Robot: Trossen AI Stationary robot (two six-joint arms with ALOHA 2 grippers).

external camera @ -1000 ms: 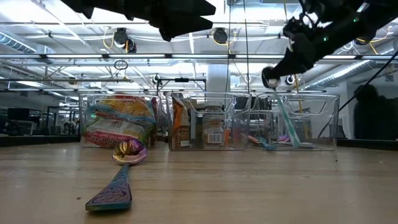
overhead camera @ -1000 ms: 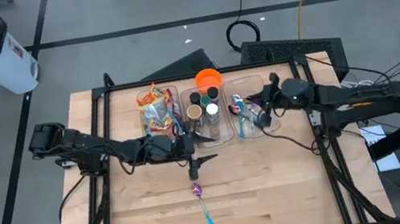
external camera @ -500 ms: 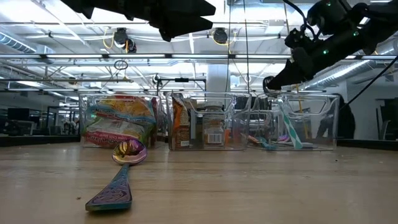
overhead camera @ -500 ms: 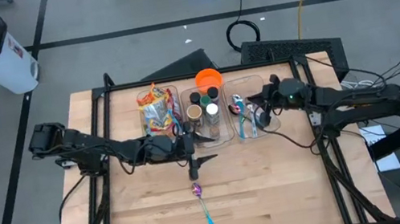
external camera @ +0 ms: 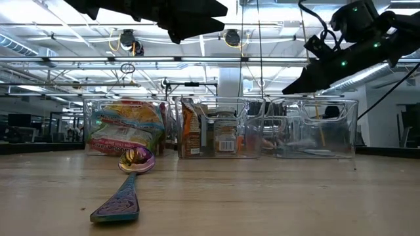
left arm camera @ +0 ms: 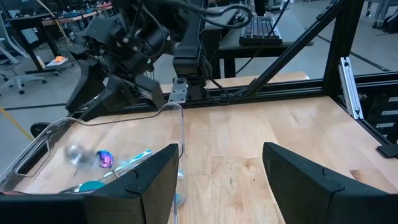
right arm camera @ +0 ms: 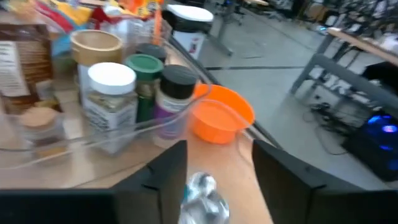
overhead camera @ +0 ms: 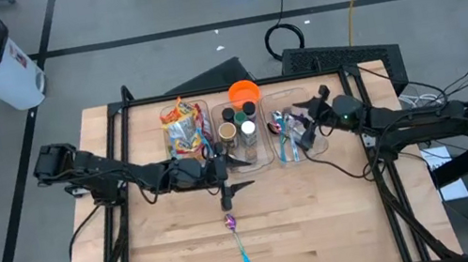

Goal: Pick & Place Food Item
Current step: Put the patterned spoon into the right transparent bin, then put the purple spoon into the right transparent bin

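— What's on the wooden table point(overhead camera: 168, 247) from where you stand?

— Three clear bins in a row: snack bags point(overhead camera: 182, 128) in one, spice jars point(overhead camera: 237, 123) in the middle, cutlery in the right bin point(overhead camera: 288, 136).

— The arms?

— The right gripper point(overhead camera: 305, 122) hangs over that cutlery bin, fingers parted, empty. The left gripper point(overhead camera: 234, 175) hovers released, above a purple spoon point(overhead camera: 234, 233) lying on the table.

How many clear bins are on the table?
3, in a row at the table's back. The left bin holds snack bags, the middle bin holds jars, and the right bin holds spoons. None look hidden.
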